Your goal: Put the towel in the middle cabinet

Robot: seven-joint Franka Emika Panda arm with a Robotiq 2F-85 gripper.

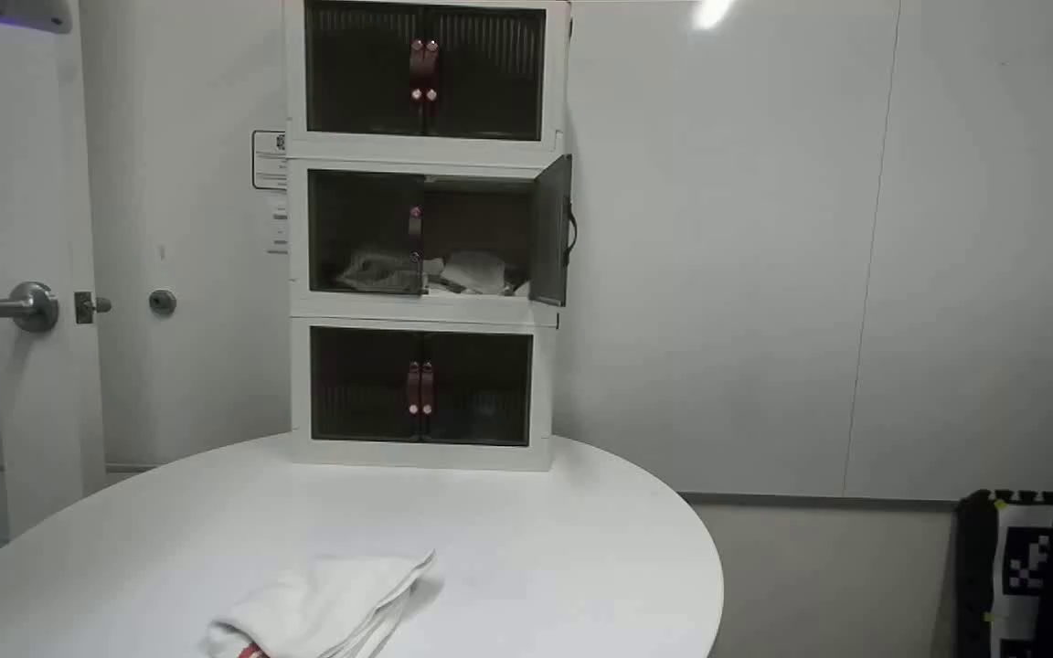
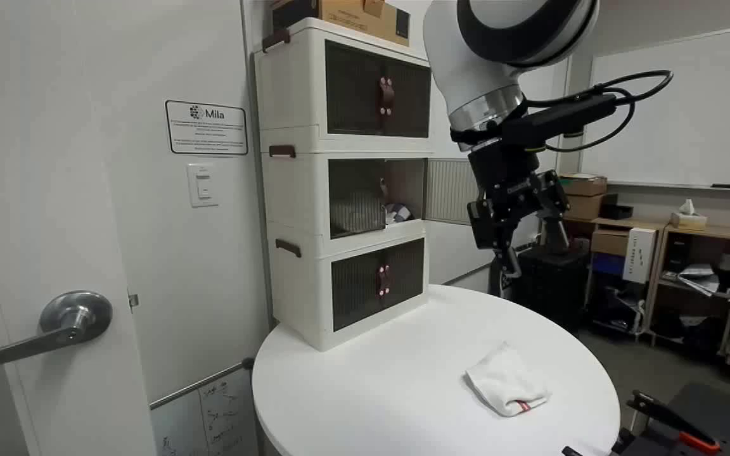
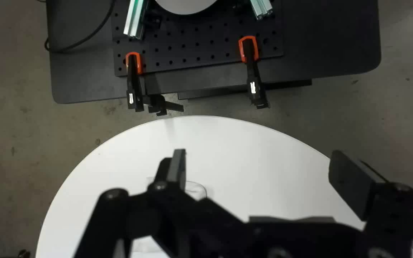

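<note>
Towel (image 2: 507,383) is lying folded on the white table (image 2: 390,386), in front of and below the middle cabinet (image 1: 353,306), where 1 door (image 1: 552,233) is standing open. The gripper (image 3: 258,163) is hanging above the table, its 2 fingers (image 3: 177,168) standing wide apart and holding nothing. The towel is probably going to behave as a light, limp, non-fragile load. Its thick folded middle is likely offering the best hold; a 1-layer pinch would be risking unfolding.

I see the towel (image 2: 507,382) on the table (image 2: 390,383), in front of the bottom cabinet (image 1: 473,388). On that one sits the middle cabinet (image 1: 421,307), with cloths (image 1: 476,271) inside, then the top cabinet (image 1: 481,78). A box (image 2: 360,20) lies on top.
</note>
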